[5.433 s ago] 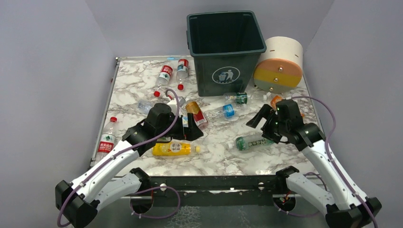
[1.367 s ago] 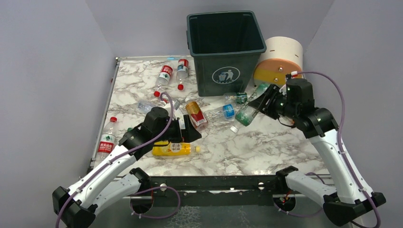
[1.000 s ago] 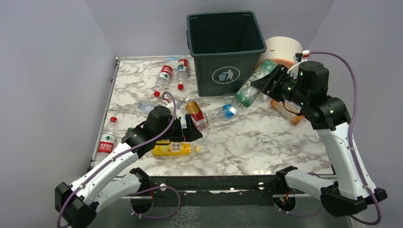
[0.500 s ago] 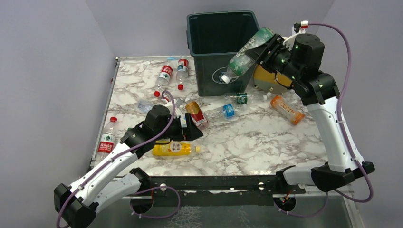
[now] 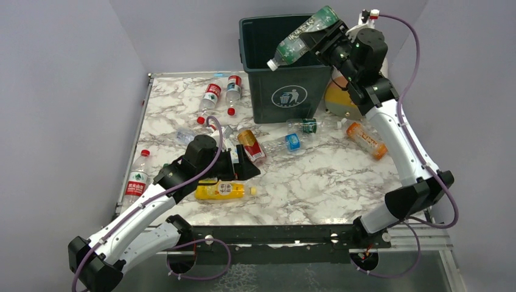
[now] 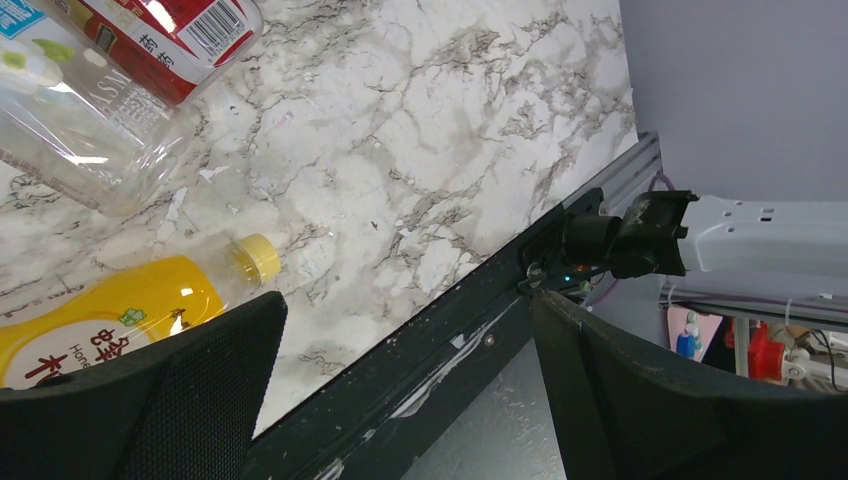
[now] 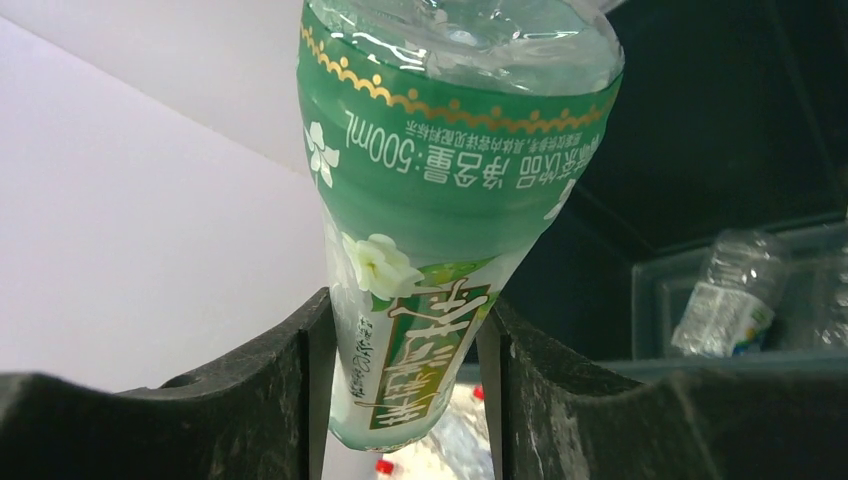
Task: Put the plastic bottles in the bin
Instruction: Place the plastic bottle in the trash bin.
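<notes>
One dark green bin (image 5: 268,91), one cream-and-orange cylinder (image 5: 334,100), roughly eleven plastic bottles (image 5: 222,190), a few partly hidden, two robot arms (image 5: 401,140).

My right end effector (image 5: 324,31) has left the table (image 5: 341,182). Five seconds ago it hung low, right of centre, beside the green-labelled bottle (image 5: 298,39) lying there. Since then it has clamped that bottle around its middle and carried it to the top of the frame, cap tilted down over the mouth of the bin (image 5: 286,91). The orange bottle (image 5: 366,140), earlier half hidden behind my right arm (image 5: 395,140), now shows in full.
</notes>
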You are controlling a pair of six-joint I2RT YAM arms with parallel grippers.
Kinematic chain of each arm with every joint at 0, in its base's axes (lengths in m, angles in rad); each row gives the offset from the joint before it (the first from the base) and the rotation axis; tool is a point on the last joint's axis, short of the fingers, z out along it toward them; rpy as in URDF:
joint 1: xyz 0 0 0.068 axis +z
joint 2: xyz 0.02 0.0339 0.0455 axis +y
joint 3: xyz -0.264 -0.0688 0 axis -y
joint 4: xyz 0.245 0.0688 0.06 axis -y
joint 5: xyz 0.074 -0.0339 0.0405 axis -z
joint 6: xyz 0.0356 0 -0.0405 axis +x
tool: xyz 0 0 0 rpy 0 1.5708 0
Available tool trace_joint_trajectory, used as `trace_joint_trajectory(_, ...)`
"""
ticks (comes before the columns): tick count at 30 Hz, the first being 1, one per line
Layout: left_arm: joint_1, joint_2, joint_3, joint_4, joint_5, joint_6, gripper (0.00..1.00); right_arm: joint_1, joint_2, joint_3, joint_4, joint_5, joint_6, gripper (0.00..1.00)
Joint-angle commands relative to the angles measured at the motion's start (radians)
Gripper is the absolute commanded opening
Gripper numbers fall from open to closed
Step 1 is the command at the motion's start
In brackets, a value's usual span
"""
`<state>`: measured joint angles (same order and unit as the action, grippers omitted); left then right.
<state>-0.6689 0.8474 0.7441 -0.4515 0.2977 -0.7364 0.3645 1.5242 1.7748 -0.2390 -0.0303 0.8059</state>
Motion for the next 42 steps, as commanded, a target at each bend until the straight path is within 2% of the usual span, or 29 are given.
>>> trace_joint_trajectory(1, 0.000, -0.018, 0.017, 0.022, 0.019, -0.009, 0.99, -0.004, 0.086, 0.055, 0.189, 0.007, 0.039, 0.52)
trace_joint_trajectory(7, 0.000, -0.018, 0.017, 0.021, 0.018, -0.006, 0.99, -0.005, 0.222, 0.179, 0.174, 0.004, 0.010, 0.52)
trace_joint_trajectory(14, 0.000, -0.016, 0.016, 0.023, 0.020, -0.002, 0.99, -0.004, 0.307, 0.241, 0.147, -0.003, -0.006, 0.53)
trace_joint_trajectory(16, 0.000, -0.016, 0.014, 0.024, 0.020, -0.001, 0.99, -0.005, 0.325, 0.263, 0.128, -0.003, -0.017, 0.57)
trace_joint_trajectory(20, -0.001, -0.012, 0.008, 0.029, 0.022, 0.000, 0.99, -0.004, 0.355, 0.304, 0.085, -0.005, -0.034, 0.77)
trace_joint_trajectory(22, 0.000, -0.009, 0.008, 0.030, 0.024, 0.002, 0.99, -0.004, 0.362, 0.314, 0.070, -0.006, -0.042, 0.81)
trace_joint_trajectory(28, 0.000, -0.001, 0.009, 0.031, 0.022, 0.005, 0.99, -0.004, 0.359, 0.319, 0.049, -0.005, -0.056, 0.92)
trace_joint_trajectory(38, 0.000, -0.006, -0.002, 0.035, 0.019, 0.000, 0.99, -0.004, 0.272, 0.314, -0.041, -0.018, -0.092, 0.95)
trace_joint_trajectory(42, 0.000, -0.009, 0.001, 0.034, 0.020, 0.000, 0.99, -0.004, 0.142, 0.197, -0.094, -0.028, -0.121, 0.97)
